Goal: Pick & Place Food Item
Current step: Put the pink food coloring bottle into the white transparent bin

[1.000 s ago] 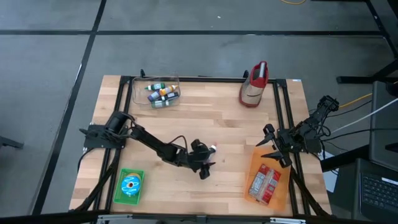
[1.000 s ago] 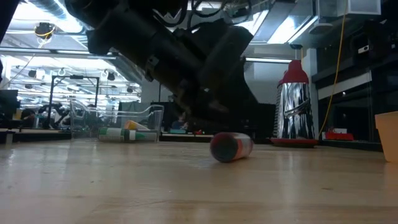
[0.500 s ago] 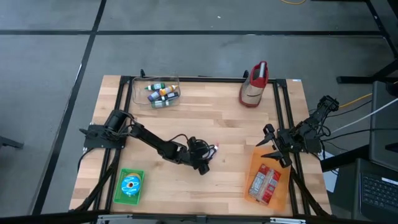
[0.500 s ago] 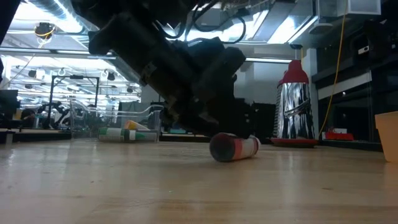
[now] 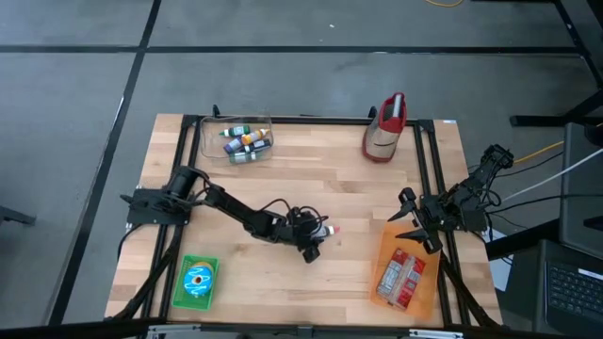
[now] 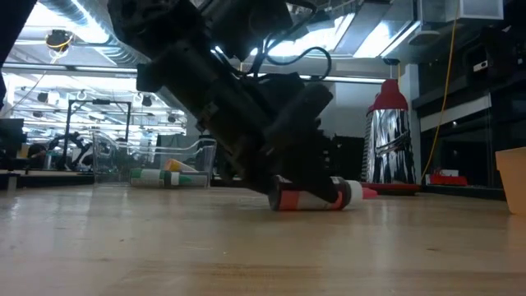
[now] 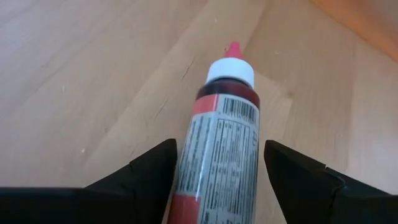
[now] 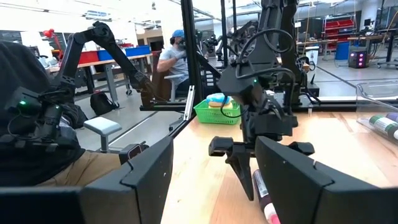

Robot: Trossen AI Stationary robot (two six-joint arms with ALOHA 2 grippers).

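Left gripper [image 5: 317,237] straddles a small bottle [image 5: 323,230] lying on its side at the centre of the wooden table [image 5: 349,188].

In the left wrist view the bottle [image 7: 219,149], red-tipped with a white cap and printed label, lies between the spread fingers [image 7: 151,168], which stand clear of it on both sides. In the low view it [image 6: 325,196] rests flat on the wood. The right gripper [image 5: 405,218] waits at the right of the high view, jaws apart, above the orange tray [image 5: 429,287].
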